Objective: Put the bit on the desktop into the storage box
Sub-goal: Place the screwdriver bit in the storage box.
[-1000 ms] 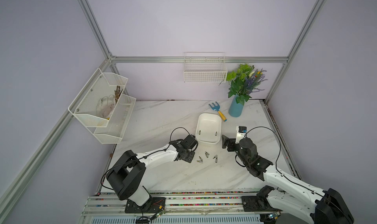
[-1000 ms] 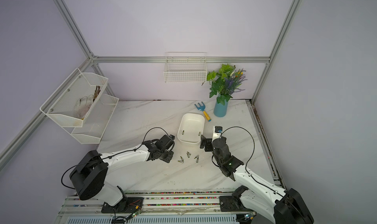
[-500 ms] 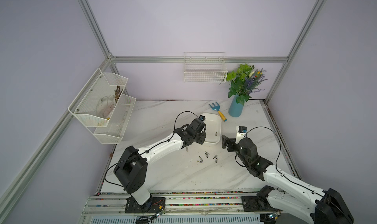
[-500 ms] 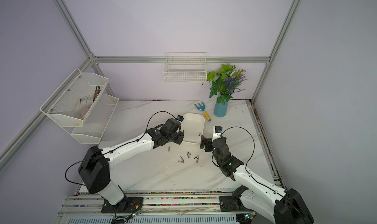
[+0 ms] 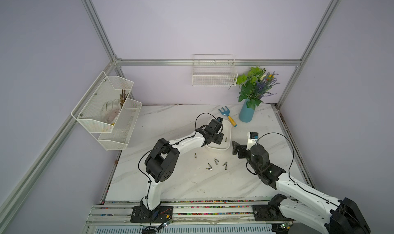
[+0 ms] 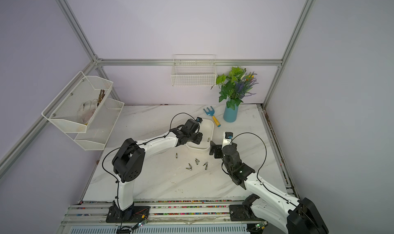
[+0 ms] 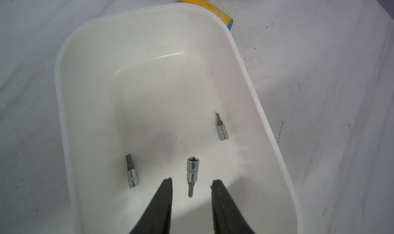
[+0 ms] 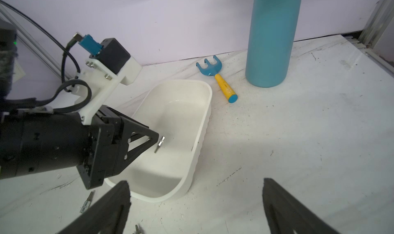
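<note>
Bit [image 7: 191, 173] looks small, stiff, light, slick steel; we judge its grooved collar the surest hold, left gripper [image 7: 191, 180] jaws apart, clear of it, over the storage box [image 7: 58, 94].

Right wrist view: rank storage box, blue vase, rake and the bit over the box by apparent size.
1. storage box
2. blue vase, though cropped by the frame
3. rake
4. bit over the box

Left pincer [image 7: 191, 180] moved over storage box [image 7: 70, 83], parted; bit [image 7: 191, 173] let go.
</note>
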